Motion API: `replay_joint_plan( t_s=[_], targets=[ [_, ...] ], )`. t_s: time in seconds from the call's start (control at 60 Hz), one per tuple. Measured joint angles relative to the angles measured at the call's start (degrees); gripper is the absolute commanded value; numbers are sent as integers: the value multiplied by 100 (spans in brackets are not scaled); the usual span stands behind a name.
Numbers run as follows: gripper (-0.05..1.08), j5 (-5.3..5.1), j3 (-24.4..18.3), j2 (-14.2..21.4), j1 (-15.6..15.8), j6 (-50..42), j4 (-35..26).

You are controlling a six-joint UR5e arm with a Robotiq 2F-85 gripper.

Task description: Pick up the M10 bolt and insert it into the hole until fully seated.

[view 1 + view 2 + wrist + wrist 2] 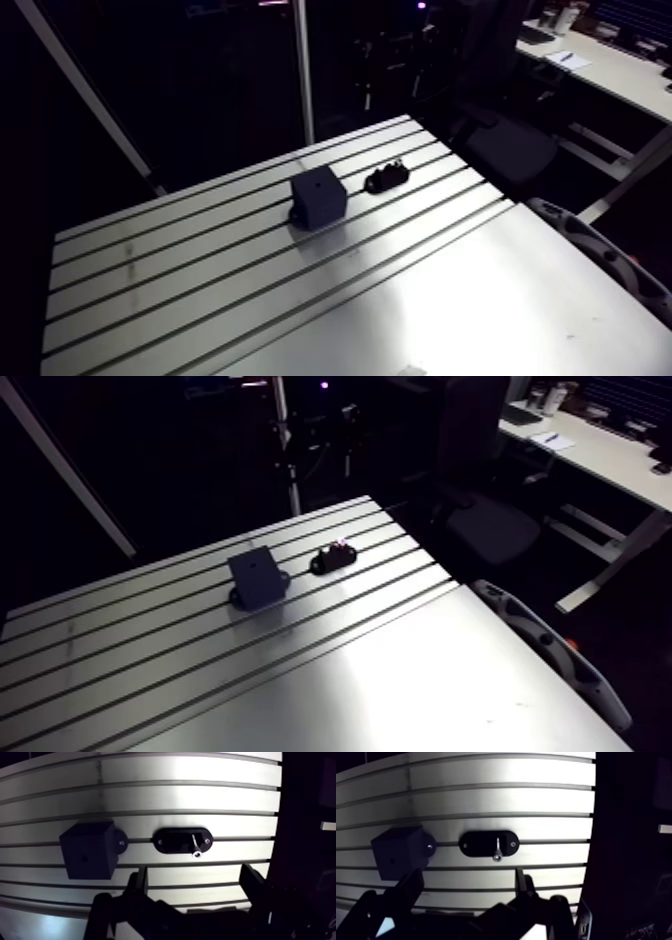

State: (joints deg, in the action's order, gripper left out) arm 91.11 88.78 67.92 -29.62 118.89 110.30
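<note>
One dark block [319, 197] on slotted table [480, 300]

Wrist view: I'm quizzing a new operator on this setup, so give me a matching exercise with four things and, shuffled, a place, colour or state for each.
Things
1. bolt
2. block
3. gripper
4. table

Descriptions
A. open, holding nothing
B. silver, slotted
C. on the black oval holder
D. dark cube, beside that holder

Pairs: 1-C, 2-D, 3-A, 4-B.
</note>
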Motion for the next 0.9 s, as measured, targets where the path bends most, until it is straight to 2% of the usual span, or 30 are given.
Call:
replay_joint_plan(
  t_s=[0.567,0.9],
  targets=[
    [2,132,176,-257,-138,4,181],
    [20,155,243,-430,-210,3,269]
  ],
)
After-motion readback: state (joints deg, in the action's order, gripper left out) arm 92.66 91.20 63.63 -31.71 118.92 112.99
